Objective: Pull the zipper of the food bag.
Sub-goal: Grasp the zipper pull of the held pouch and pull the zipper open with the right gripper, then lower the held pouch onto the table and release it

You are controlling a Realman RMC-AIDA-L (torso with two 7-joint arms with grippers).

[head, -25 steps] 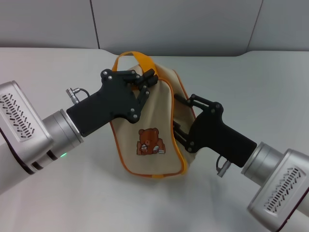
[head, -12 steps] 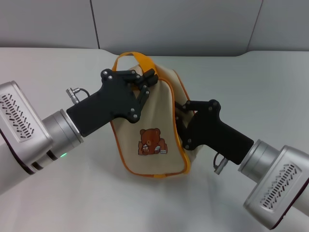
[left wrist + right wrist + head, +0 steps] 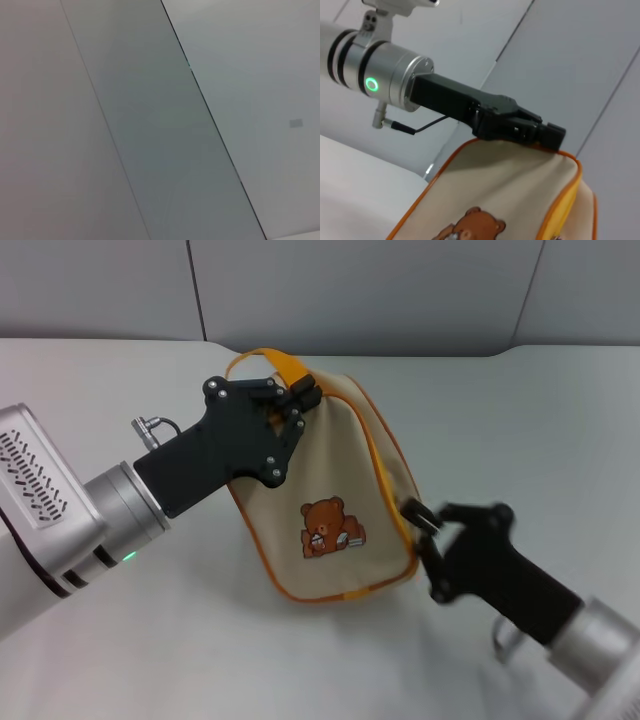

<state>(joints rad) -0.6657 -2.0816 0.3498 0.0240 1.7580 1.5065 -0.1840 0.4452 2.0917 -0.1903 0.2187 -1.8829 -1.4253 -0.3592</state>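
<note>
The beige food bag (image 3: pixel 335 475) stands tilted on the table, its bear picture (image 3: pixel 325 528) facing me. My left gripper (image 3: pixel 297 400) is shut on the bag's top edge next to the orange strap handle (image 3: pixel 280 362) and holds it up. My right gripper (image 3: pixel 427 525) is at the bag's lower right corner, shut at the end of the orange zipper (image 3: pixel 384 468); the silver pull tab is hidden between its fingers. The right wrist view shows the bag (image 3: pixel 510 185) with the left gripper (image 3: pixel 547 135) on its top edge. The left wrist view shows only wall panels.
The white table (image 3: pixel 520 430) spreads all round the bag. A grey panelled wall (image 3: pixel 360 290) stands behind it. My left arm (image 3: pixel 60 510) crosses the left side and my right arm (image 3: pixel 590 640) comes in from the lower right.
My right gripper has moved down the bag's right edge toward me, from mid-height to the lower right corner. The bag's bottom swung right with it. The left gripper stayed at the top.
</note>
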